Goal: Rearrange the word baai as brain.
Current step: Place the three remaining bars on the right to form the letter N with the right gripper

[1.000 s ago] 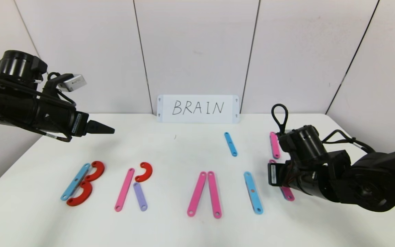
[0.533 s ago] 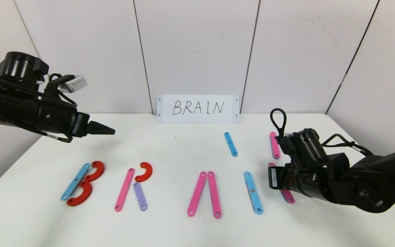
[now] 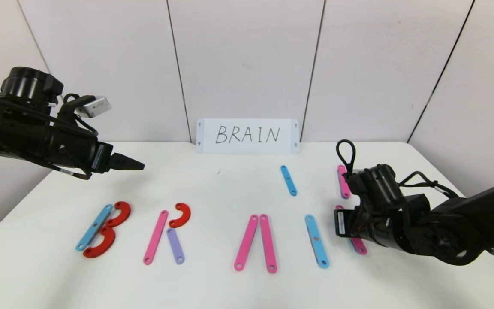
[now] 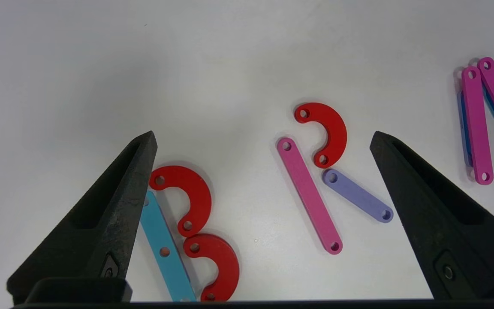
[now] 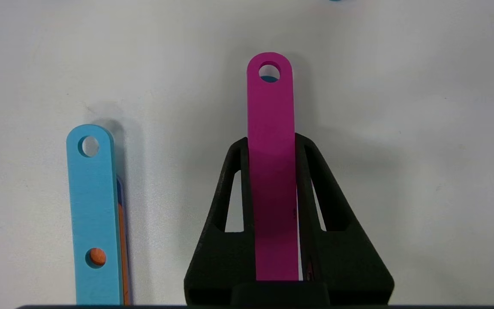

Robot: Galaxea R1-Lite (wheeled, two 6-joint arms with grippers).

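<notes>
The letters lie in a row on the white table [image 3: 230,189]. B is a light-blue strip [image 3: 94,226] with two red curves [image 3: 118,213]. R is a pink strip [image 3: 156,236], a red curve [image 3: 181,214] and a purple strip [image 3: 175,245]. A is two pink strips [image 3: 247,241]. I is a light-blue strip [image 3: 317,240]. My right gripper [image 5: 271,143] is low at the right, shut on a long pink strip [image 5: 270,111]; only that strip's ends show in the head view [image 3: 359,245]. My left gripper [image 3: 129,163] hangs open and empty above B and R [image 4: 263,135].
A white card [image 3: 248,135] reading BRAIN leans on the back wall. A short light-blue strip [image 3: 288,180] and a pink strip [image 3: 343,181] lie loose at the back right. The right arm [image 3: 444,231] covers the table's right front.
The right wrist has sunk slightly and edged left over the pink strip. The left arm has barely shifted. The letters have not moved.
</notes>
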